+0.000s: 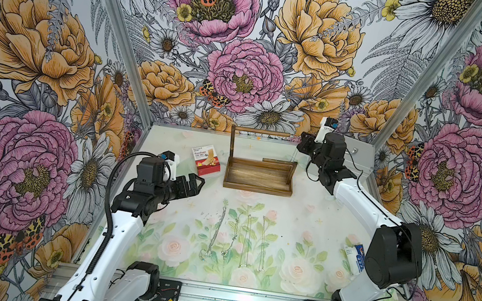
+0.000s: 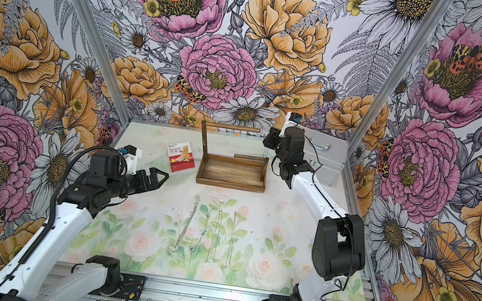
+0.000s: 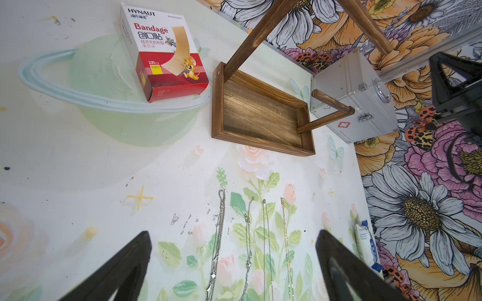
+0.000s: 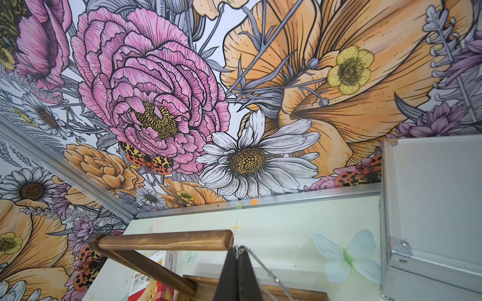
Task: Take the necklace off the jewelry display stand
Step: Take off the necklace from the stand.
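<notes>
R hand (image 4: 237, 251) is closed, pinching a thin silver necklace (image 4: 260, 265) just past the free end of the stand's (image 1: 256, 189) top rod (image 4: 167, 241). It appears clear of the rod tip & hangs beside the stand. The rod's long axis points at the R hand, so drawing away along it looks right. L hand (image 1: 196, 185) is open & empty, well off the stand's other side. Four spare chains (image 1: 247, 239) lie on the worktop (image 1: 302, 231) in front of the stand.
</notes>
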Controlling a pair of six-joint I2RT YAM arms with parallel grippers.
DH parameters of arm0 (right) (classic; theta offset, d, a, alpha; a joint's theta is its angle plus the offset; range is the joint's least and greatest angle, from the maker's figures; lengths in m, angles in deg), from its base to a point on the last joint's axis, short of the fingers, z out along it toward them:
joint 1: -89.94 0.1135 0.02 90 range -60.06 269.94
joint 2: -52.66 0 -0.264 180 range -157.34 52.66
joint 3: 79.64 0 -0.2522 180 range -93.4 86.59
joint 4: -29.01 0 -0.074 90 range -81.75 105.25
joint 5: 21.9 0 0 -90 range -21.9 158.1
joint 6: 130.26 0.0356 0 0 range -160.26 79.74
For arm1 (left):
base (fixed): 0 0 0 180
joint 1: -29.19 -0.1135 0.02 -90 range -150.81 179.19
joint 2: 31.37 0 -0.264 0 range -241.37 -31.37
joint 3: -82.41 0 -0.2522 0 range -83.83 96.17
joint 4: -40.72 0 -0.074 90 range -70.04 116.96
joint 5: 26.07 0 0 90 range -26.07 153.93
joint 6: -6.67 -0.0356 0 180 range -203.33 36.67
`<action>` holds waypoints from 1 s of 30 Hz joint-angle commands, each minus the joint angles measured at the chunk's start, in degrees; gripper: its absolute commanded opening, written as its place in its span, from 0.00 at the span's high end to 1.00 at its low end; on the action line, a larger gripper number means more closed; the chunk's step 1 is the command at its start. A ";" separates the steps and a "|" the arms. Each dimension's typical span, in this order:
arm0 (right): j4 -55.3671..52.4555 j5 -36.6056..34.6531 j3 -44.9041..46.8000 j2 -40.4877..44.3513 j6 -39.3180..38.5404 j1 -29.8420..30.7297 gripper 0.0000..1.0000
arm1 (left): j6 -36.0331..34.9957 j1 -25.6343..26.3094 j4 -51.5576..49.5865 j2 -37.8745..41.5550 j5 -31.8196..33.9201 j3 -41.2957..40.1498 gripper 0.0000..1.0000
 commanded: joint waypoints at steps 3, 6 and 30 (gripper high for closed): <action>-2.08 -1.74 -3.60 4.62 -0.74 -0.35 1.00 | -0.37 -0.81 1.04 1.38 0.46 -0.76 0.01; -3.17 -2.02 -4.06 6.11 -1.43 -0.36 1.00 | -0.22 -0.76 1.01 1.42 0.78 -0.81 0.01; -14.62 10.20 -0.66 26.09 -1.11 1.26 1.00 | -1.41 -0.96 1.02 4.40 1.78 -0.63 0.01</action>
